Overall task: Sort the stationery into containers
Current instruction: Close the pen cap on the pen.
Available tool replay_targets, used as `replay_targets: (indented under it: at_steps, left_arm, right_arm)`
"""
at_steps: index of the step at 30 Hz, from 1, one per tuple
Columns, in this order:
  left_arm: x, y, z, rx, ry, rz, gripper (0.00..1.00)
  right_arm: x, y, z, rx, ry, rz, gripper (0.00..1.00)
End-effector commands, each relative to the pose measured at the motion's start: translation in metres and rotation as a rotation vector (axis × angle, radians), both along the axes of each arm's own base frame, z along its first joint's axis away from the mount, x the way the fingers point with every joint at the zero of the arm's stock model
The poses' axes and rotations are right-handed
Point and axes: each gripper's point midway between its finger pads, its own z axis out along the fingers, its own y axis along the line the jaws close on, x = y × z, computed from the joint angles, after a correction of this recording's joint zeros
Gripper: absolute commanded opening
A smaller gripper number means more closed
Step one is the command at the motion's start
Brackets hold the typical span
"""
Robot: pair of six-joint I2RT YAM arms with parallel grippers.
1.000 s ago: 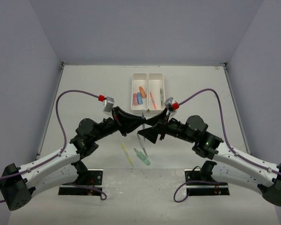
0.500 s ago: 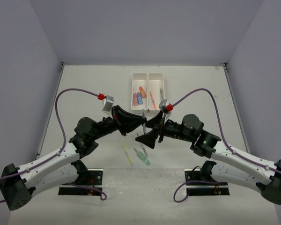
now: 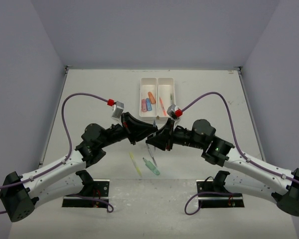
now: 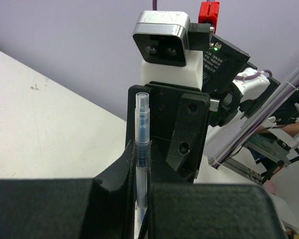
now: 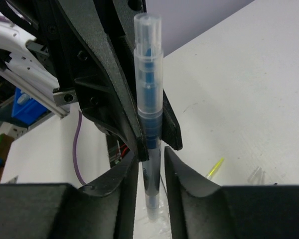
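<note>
— Noticed the tray (image 3: pixel 148 83) at the far middle of the table (image 3: pixel 89 94)?
— Did. Found short pieces (image 3: pixel 147 103) in its left compartment, pens (image 3: pixel 163 105) in the right.
— And nearer?
— Saw one pen (image 5: pixel 148 99) between left gripper (image 4: pixel 139 159) and right gripper (image 5: pixel 152 154), just near of the tray; three loose items (image 3: pixel 152 168) nearer still, on the table.

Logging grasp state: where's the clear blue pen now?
Blue pen: mid-table in top view, just short of the white tray, clamped by left tool, with right tool closing around it.
</note>
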Motion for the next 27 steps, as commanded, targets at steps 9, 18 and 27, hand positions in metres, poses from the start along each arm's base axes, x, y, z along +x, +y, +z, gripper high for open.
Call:
replay_targets:
  at_steps: [9,18,27]
  left_arm:
    - [0.008,0.001,0.027,0.018,-0.051,0.046,0.05]
    - [0.023,0.003,0.039,0.061,-0.064,0.12,0.54]
    - [0.028,0.003,0.043,0.082,-0.062,0.143,0.35]
  right_arm:
    - [-0.001,-0.004,0.018,0.021,-0.045,-0.004,0.0]
    - [-0.001,-0.003,0.009,-0.012,-0.043,0.004,0.0]
    - [-0.004,-0.003,0.011,-0.016,-0.043,0.019,0.0]
